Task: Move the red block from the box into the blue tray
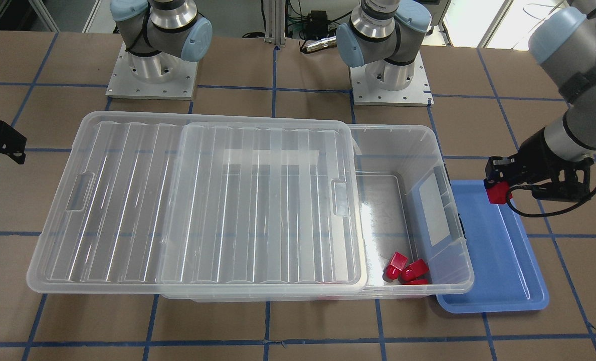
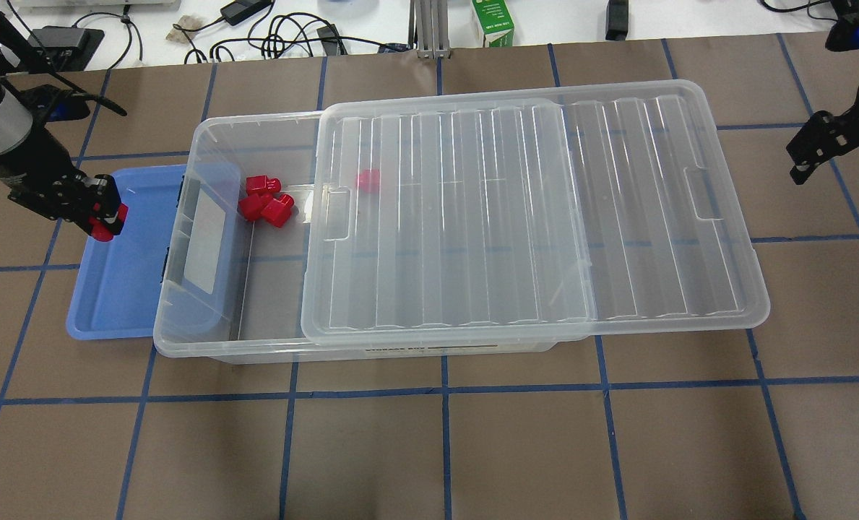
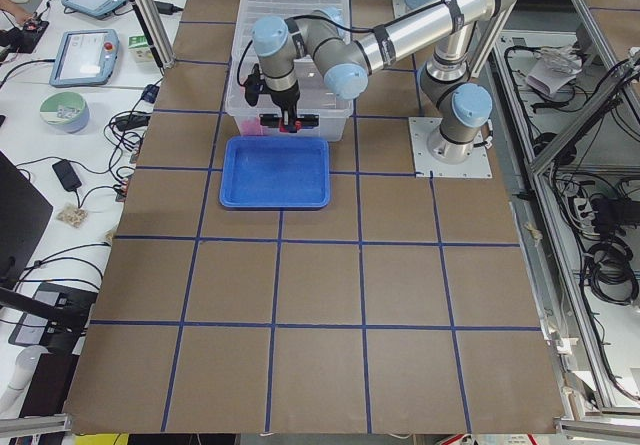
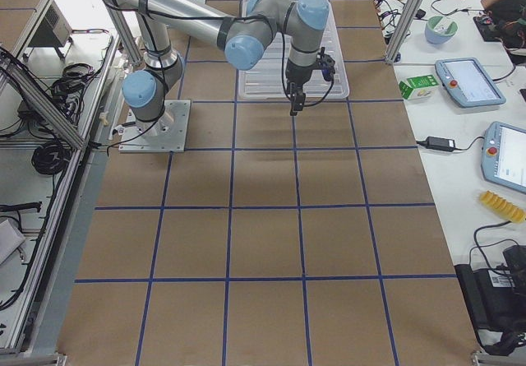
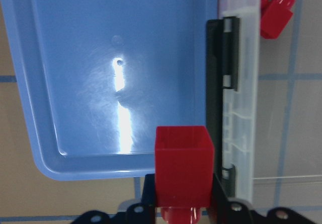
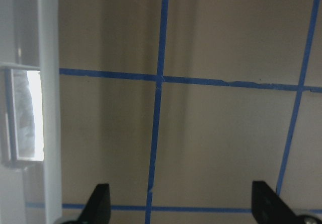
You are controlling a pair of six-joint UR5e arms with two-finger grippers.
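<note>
Several loose red pieces (image 1: 405,269) lie in the open end of the large clear plastic storage box (image 1: 418,131) in the front-facing view, with its ribbed clear lid (image 1: 202,200) offset sideways. Our left gripper (image 1: 499,186) is clamped on the small red plastic block (image 1: 497,193) above the shallow blue plastic tray (image 1: 498,260). Overhead, our right gripper (image 2: 808,153) hangs well apart from the box. Our left wrist view puts the block over the tray's rim, near the box's dark latch (image 5: 221,83). Our right wrist view shows spread, empty fingers. We judge the pick done, with lowering and release remaining.

Five blocks (image 2: 277,211); one tray (image 2: 118,289); one box (image 2: 270,296)
</note>
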